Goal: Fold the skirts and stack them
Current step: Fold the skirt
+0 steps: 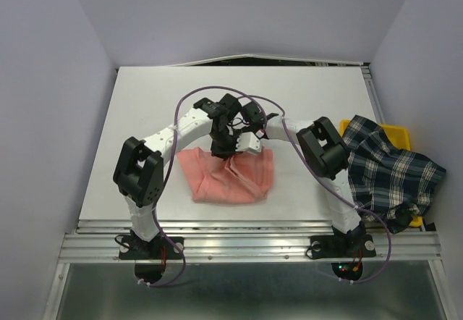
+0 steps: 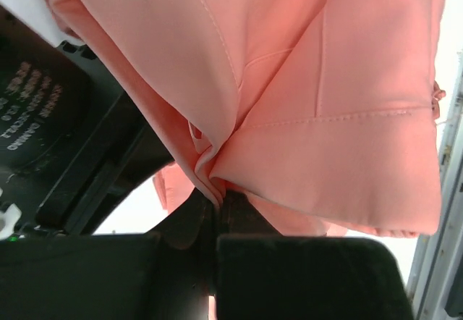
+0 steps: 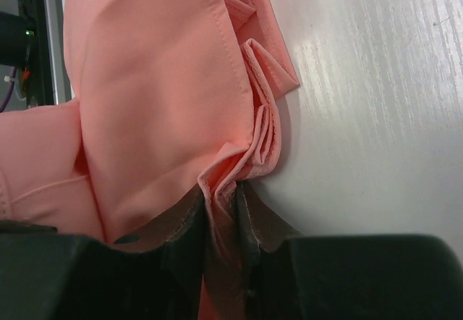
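Observation:
The salmon-pink skirt [image 1: 228, 175] lies bunched on the white table [image 1: 159, 110] at the middle front. Both grippers meet over its far edge. My left gripper [image 1: 221, 148] is shut on a fold of the pink skirt [image 2: 318, 103]. My right gripper [image 1: 242, 146] is shut on a gathered pleat of the pink skirt [image 3: 159, 95], close above the tabletop. The navy-green plaid skirt [image 1: 387, 168] lies crumpled over the yellow bin [image 1: 399, 136] at the right edge, away from both grippers.
The table's front edge is a metal rail [image 1: 239, 227] with both arm bases on it. Grey walls close in the left, back and right sides. Purple cables [image 1: 217, 92] loop over the arms. Bare white tabletop [image 3: 376, 95] lies to the right of the pink cloth.

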Motion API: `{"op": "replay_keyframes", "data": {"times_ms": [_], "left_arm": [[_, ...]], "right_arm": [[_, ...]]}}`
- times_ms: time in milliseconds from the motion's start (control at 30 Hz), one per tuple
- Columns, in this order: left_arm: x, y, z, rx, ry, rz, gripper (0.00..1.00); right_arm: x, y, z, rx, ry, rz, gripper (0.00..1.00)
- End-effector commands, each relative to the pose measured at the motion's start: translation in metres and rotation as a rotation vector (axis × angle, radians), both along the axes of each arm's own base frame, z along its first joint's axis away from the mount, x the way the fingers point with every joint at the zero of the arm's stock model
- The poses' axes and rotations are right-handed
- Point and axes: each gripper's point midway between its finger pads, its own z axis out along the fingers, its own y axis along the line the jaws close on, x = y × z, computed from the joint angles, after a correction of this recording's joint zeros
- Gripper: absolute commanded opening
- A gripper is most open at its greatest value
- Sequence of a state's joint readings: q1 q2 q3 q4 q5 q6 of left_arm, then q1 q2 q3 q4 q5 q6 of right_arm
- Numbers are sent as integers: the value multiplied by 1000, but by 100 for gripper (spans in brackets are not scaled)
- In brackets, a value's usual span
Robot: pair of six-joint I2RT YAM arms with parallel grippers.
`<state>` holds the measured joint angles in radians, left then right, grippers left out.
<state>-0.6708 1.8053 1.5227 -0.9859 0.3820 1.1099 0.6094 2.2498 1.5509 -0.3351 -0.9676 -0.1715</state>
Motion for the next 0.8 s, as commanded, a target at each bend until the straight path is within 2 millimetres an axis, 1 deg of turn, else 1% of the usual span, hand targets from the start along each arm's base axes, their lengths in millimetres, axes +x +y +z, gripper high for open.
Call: {"op": "replay_keyframes", "data": {"times_ms": [0,100,167,200,233,267,300,333,367,400,433,467,500,533,567,600,633,667,700,767], "left_arm": [[28,0,4,-28,-100,24,8],[37,-1,3,-43,-135,57,8],[40,-2,1,-44,-147,70,9],[43,0,1,-36,-162,83,17],[46,0,1,-38,-176,99,20],[47,4,-3,-29,-178,111,25],[50,8,-1,-25,-199,125,28],[51,9,-2,-29,-208,140,32],[53,11,0,-35,-217,147,34],[53,12,2,-37,-221,151,36],[52,12,5,-38,-222,152,40],[53,13,9,-44,-228,162,44],[53,12,17,-60,-243,167,48],[54,13,23,-68,-250,176,49],[56,13,31,-84,-262,193,50],[57,13,43,-105,-285,206,51],[61,15,50,-117,-302,228,53],[65,16,60,-134,-321,245,54],[65,17,68,-153,-324,275,54],[73,24,80,-187,-324,331,55]], "right_arm": [[-3,2,18,16,-15,4,28],[-1,4,17,10,-9,1,28],[3,6,17,3,-11,-6,32],[5,6,17,0,-16,-12,34],[7,6,17,-5,-22,-17,37],[13,7,18,-16,-42,-33,45],[16,7,20,-22,-54,-43,50],[25,8,22,-40,-88,-69,62],[31,8,23,-54,-107,-91,65],[36,8,24,-65,-121,-109,66],[43,8,26,-78,-141,-131,66],[53,7,25,-107,-170,-169,67],[65,5,34,-99,-183,-200,68],[72,4,40,-94,-187,-217,68],[84,-3,43,-101,-199,-256,68],[97,-3,54,-92,-218,-288,69],[106,-6,59,-89,-228,-311,69],[114,-11,64,-86,-230,-332,69],[127,-21,73,-76,-224,-379,69],[142,-31,90,-55,-205,-444,70]]}}
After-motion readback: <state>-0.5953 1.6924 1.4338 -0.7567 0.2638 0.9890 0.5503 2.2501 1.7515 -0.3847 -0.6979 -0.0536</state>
